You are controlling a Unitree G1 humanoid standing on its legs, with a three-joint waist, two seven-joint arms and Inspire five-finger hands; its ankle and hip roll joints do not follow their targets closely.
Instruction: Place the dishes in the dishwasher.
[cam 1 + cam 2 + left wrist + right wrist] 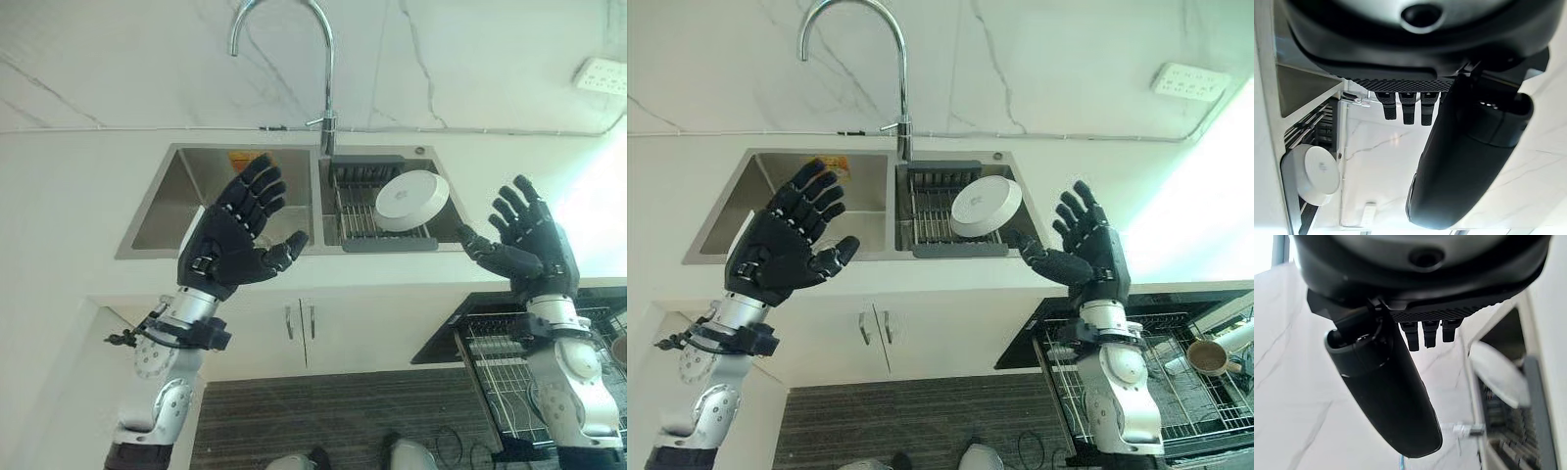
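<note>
Your fingers are spread and relaxed on both sides: the left hand hangs over the left basin of the sink, the right hand over the desk just right of the sink, and neither holds anything. The dish you want, a white bowl, leans tilted in the drying rack that sits in the right basin, below the tap. The dishwasher rack is pulled out low on your right, with a cup already lying in it.

Here is what could trip you up, as I judge it. The bowl is propped at an angle and only resting on the rack wires, so a push from straight fingers could tip it flat or slide it against the basin wall instead of seating it in your palm. Its smooth, rounded side gives the thumb little to bite on; a shallow pinch may let it slip during the carry. The tap stands close behind the rack, so a high reach with the right hand could knock it. Lowering to the dishwasher, watch the desk edge and the cup.

The bowl's underside carries a small grey mark, too small to read. A yellow-orange label sits on the left basin's back wall, and its print is also illegible.
</note>
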